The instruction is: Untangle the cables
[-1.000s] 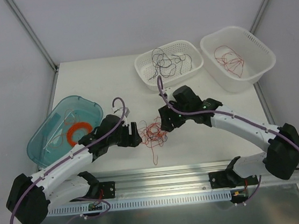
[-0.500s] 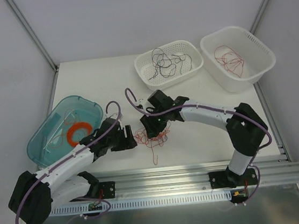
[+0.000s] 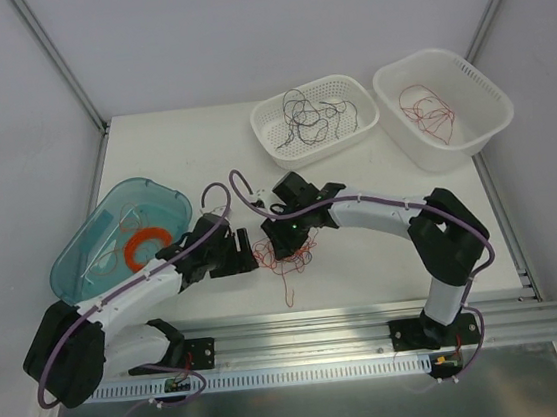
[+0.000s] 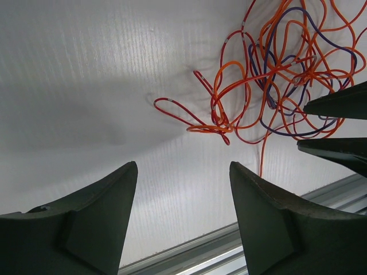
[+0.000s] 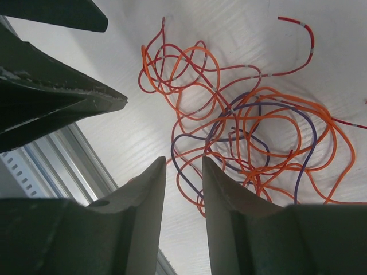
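A tangle of thin red and dark cables (image 3: 288, 255) lies on the white table near its front edge, and one red strand trails toward the rail. My left gripper (image 3: 247, 253) is open and empty just left of the tangle. My right gripper (image 3: 275, 243) is low over the tangle's left part, its jaws narrowly apart with nothing between them. In the left wrist view the tangle (image 4: 275, 74) lies ahead to the right of the gripper (image 4: 182, 166). In the right wrist view the tangle (image 5: 252, 132) spreads just beyond the gripper (image 5: 183, 159).
A white perforated basket (image 3: 356, 94) at the back holds dark cables (image 3: 310, 116). A white bin (image 3: 465, 81) to its right holds red cables (image 3: 429, 116). A teal tray (image 3: 87, 252) at the left holds an orange ring coil (image 3: 144, 246). A metal rail (image 3: 301, 319) runs along the front edge.
My right arm has swung left and come down onto the tangle. My left gripper has come down a little. The tangle has shifted slightly.
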Motion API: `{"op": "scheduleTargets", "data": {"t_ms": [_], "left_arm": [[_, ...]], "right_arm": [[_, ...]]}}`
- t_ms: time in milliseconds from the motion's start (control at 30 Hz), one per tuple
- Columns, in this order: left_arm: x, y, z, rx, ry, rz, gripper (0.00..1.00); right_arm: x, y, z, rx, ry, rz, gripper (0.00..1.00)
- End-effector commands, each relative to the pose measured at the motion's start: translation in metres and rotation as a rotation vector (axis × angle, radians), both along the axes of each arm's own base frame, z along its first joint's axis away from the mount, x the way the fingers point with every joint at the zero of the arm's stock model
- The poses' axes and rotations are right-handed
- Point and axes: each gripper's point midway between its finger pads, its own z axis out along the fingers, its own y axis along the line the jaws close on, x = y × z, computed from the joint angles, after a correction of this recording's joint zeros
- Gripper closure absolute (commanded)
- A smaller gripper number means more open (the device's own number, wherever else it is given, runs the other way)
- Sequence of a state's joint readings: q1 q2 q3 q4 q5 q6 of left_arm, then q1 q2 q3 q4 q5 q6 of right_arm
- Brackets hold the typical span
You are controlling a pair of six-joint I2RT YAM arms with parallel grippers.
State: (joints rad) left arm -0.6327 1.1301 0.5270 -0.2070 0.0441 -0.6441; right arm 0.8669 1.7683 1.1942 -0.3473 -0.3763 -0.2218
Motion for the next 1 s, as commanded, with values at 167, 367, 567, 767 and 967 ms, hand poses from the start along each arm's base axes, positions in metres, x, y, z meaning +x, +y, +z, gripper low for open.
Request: {"op": "scheduleTargets", "data": {"t_ms": [167,367,567,767,967], "left_arm": [[0.023,-0.014,0.015,-0.045,-0.034,0.029,0.34],[0.034,-0.017,0.010,-0.046,-0.028,0.078,0.34],[0.051,-0.022,0.005,-0.044,-0.039,0.140,0.37],[0.060,-0.018,-0.015,0.023,-0.008,0.179,0.56],[0.060,-0.013,-0.027,0.064,0.009,0.180,0.88]], "right_arm": [[-0.006,0.001,-0.001,0.015,-0.007,0.035,0.84],[-0.003,0.006,0.029,0.073,-0.047,0.034,0.99],[-0.008,0.005,0.053,0.112,-0.053,0.040,0.99],[-0.012,-0.006,0.106,0.167,-0.131,0.039,0.99],[-0.011,-0.034,0.187,0.214,-0.292,0.023,0.99]]}}
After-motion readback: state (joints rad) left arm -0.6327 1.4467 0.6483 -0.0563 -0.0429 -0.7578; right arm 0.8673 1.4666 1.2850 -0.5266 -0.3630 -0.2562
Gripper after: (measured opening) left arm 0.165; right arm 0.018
